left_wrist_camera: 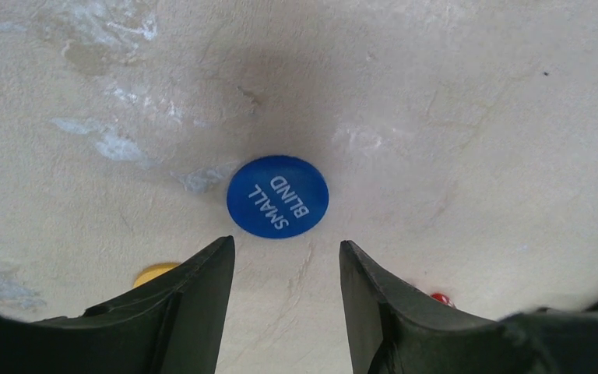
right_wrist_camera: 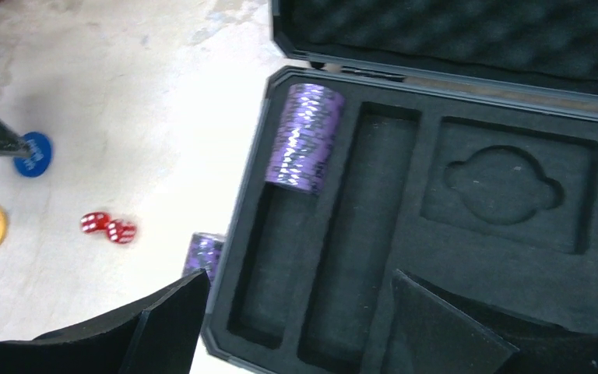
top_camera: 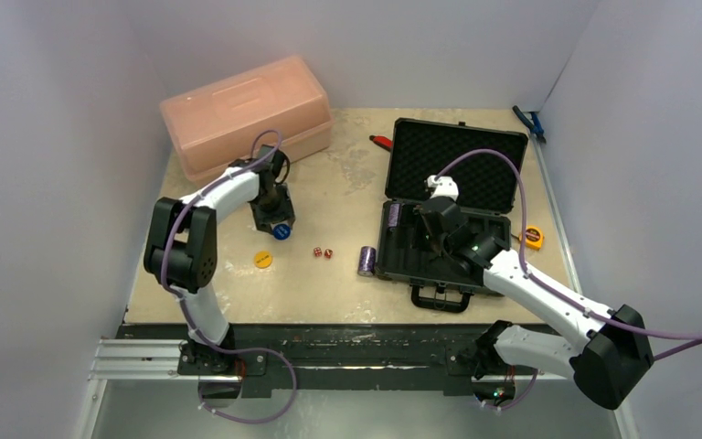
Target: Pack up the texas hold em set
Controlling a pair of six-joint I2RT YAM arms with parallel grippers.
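The black briefcase point(top_camera: 498, 163) lies open at the right, its foam tray point(right_wrist_camera: 506, 257) facing up. One purple chip stack point(right_wrist_camera: 306, 136) sits in the tray's left slot. A second purple chip stack point(top_camera: 366, 261) lies on the table beside the case. Two red dice point(top_camera: 322, 252) and a yellow disc point(top_camera: 263, 259) lie left of it. My left gripper point(left_wrist_camera: 286, 243) is open low over the table, and a blue "SMALL BLIND" disc point(left_wrist_camera: 278, 196) lies just beyond its fingertips, not between them. My right gripper point(right_wrist_camera: 300, 274) hangs open and empty above the tray's long slots.
A translucent pink box point(top_camera: 247, 114) stands at the back left, close behind the left arm. A yellow tape measure point(top_camera: 533, 238) lies right of the case. A red-handled tool point(top_camera: 382, 142) and a blue clamp point(top_camera: 530, 123) lie near the back wall.
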